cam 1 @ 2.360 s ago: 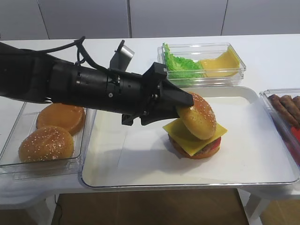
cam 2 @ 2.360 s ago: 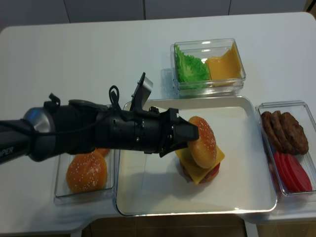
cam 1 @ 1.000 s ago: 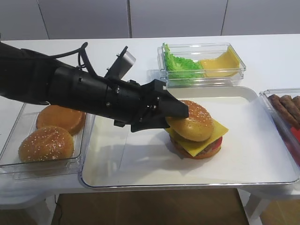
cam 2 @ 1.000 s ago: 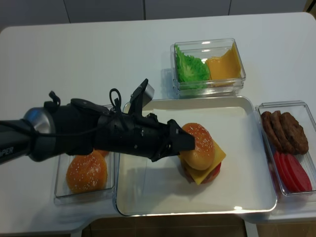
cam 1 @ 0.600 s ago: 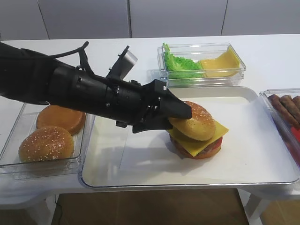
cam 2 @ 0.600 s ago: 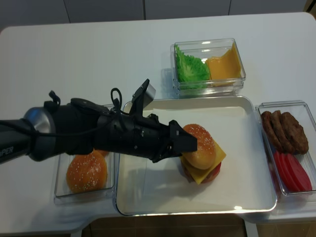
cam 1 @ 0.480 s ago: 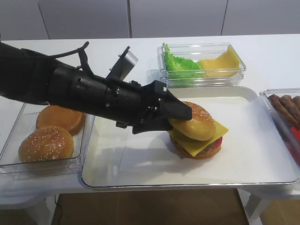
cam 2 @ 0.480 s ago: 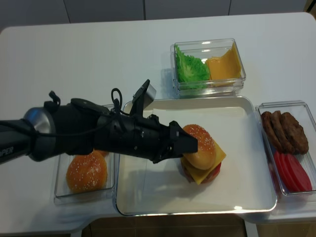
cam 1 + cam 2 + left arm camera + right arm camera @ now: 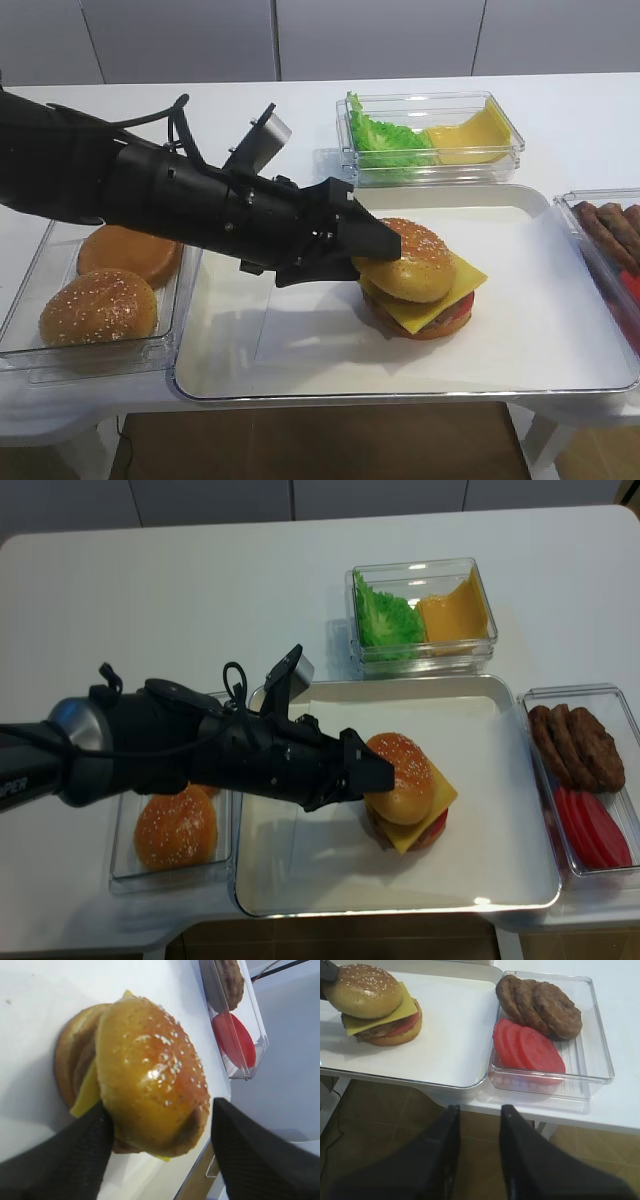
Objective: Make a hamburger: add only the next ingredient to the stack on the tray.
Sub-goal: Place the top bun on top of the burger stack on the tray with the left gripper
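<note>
A white table (image 9: 180, 590) carries the cream tray (image 9: 500, 885) and three clear plastic boxes (image 9: 420, 650).

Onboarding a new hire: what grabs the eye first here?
The black left claw reaching over the tray, its fingers either side of the sesame bun top sitting on the cheese-topped stack. Next, the bright lettuce in the clear box behind.

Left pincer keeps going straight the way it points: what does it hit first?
The sesame bun top on the stack: the left pincer already straddles it, one finger at each side. Whether the pads touch it is unclear.
</note>
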Action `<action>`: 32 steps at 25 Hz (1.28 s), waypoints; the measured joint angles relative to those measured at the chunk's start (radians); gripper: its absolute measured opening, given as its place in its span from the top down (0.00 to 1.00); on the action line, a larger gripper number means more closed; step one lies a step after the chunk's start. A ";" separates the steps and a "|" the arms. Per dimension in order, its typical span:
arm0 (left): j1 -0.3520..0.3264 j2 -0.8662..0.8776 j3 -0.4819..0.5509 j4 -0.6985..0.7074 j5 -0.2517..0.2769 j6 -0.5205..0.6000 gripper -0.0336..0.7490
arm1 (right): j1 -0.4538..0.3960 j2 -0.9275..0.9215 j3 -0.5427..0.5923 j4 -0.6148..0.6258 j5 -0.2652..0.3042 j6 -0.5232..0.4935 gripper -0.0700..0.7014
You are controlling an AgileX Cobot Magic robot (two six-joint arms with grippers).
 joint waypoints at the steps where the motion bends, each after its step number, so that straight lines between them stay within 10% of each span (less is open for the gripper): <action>1: 0.000 0.000 0.000 -0.002 0.000 0.000 0.38 | 0.000 0.000 0.000 0.000 0.000 0.000 0.64; 32: -0.033 0.000 0.000 -0.044 -0.041 0.055 0.25 | 0.000 0.000 0.000 0.000 0.000 0.002 0.64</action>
